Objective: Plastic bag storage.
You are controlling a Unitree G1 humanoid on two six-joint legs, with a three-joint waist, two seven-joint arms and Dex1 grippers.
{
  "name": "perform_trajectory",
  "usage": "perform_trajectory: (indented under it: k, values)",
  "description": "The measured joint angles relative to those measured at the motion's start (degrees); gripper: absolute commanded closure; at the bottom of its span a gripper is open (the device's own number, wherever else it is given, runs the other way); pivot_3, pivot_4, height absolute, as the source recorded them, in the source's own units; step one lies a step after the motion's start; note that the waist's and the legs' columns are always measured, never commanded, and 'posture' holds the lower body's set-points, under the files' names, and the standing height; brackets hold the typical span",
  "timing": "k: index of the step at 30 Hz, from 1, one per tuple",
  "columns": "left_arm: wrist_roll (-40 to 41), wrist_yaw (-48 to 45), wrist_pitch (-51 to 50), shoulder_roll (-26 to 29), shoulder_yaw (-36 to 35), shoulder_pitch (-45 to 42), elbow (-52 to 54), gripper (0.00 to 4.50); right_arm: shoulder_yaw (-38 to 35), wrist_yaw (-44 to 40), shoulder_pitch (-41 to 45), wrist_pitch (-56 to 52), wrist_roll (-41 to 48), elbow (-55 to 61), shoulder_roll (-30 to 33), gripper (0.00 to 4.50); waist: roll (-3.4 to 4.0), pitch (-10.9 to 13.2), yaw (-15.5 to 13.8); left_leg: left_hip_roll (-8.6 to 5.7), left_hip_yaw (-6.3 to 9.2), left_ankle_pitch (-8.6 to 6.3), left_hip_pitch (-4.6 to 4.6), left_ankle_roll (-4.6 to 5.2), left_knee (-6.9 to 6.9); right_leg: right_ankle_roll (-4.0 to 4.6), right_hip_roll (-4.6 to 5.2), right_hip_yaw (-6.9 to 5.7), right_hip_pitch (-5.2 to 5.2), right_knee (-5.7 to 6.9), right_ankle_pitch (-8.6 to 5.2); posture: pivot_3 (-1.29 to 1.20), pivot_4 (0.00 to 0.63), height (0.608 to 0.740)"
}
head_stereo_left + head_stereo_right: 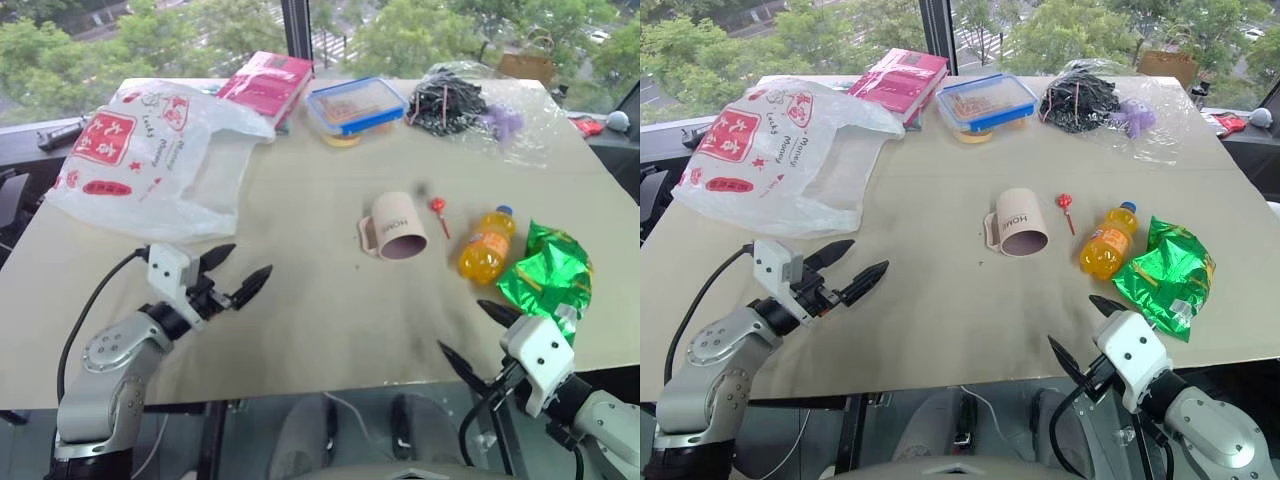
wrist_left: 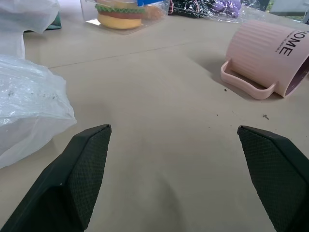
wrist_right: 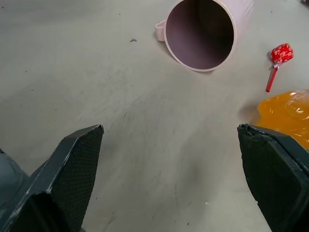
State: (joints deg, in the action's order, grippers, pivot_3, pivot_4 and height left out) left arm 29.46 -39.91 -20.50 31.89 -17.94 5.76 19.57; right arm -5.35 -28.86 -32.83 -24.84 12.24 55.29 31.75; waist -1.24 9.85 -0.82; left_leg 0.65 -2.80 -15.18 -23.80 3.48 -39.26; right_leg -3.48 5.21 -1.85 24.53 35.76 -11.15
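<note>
Lying flat at the table's (image 1: 330,330) far left: the plastic bag (image 1: 150,160), long axis running from near-left edge toward far centre, crinkly translucent white with red printed squares and lettering. Just beside its near edge, left gripper (image 1: 232,272) spread wide, empty. Near the front edge, right gripper (image 1: 478,336) likewise wide, empty.

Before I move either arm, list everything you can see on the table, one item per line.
plastic bag: one, translucent white with red print, far left of the table
book: one, pink-red, far edge beside the bag
lidded food box: one, clear with blue rim, far centre
clear bag of black cables: one, far right
mug: one, pink, on its side, centre
lollipop: one, red, right of mug
drink bottle: one, orange, lying right of lollipop
snack packet: one, shiny green, right edge
left gripper: black, open, near bag
right gripper: black, open, near edge
</note>
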Motion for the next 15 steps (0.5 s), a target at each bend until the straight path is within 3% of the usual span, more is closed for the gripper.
perform_trajectory:
  k: [8,15]
  values:
    - [1.5,9.5,-3.1,-5.5,-2.6,4.6,6.0,0.08,0.1,-1.4,3.9,1.4,1.1,-3.2,-0.5,0.0,-0.02,0.0,0.0,0.02,0.02,0.05,0.01,0.09,0.01,0.06,-0.01,0.01,-0.01,-0.01,0.04,0.0,0.15,0.74]
    - [5.9,20.4,-8.9,-10.1,-6.4,1.0,6.3,0.08,-0.1,-2.2,9.7,2.8,4.3,-2.9,-0.6,0.0,-0.09,0.0,0.0,-0.01,0.01,0.08,0.03,0.15,-0.02,0.15,-0.03,0.01,-0.06,0.0,0.11,0.0,0.15,0.74]
